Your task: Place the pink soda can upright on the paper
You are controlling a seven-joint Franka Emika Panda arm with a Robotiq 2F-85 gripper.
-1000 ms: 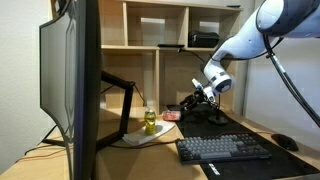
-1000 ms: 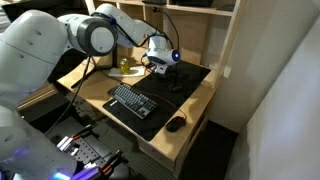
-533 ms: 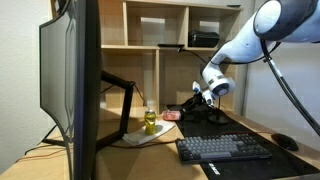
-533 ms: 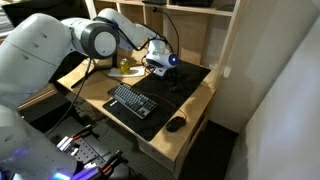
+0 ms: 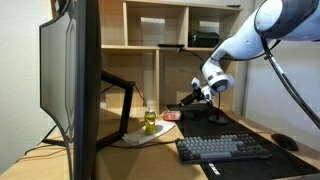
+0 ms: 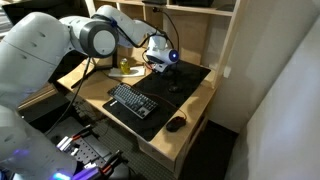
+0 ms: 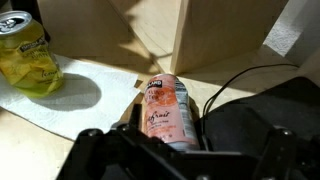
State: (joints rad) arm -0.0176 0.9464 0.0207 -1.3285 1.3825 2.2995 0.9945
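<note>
Well, the pink soda can (image 7: 166, 112) lies on its side beyond and below my end effector's (image 7: 185, 150) parted jaws, with nothing gripped.
Smooth round metal rolls, so if one finger touches first I expect it to skid toward the black mat (image 7: 262, 112). It rests on the wooden bench (image 7: 18, 138) at the edge of the paper (image 7: 95, 100), maybe overlapping it; my wrist view is too cramped to tell. That sheet is thin and curled, and the yellow soda can standing on it could topple.
</note>
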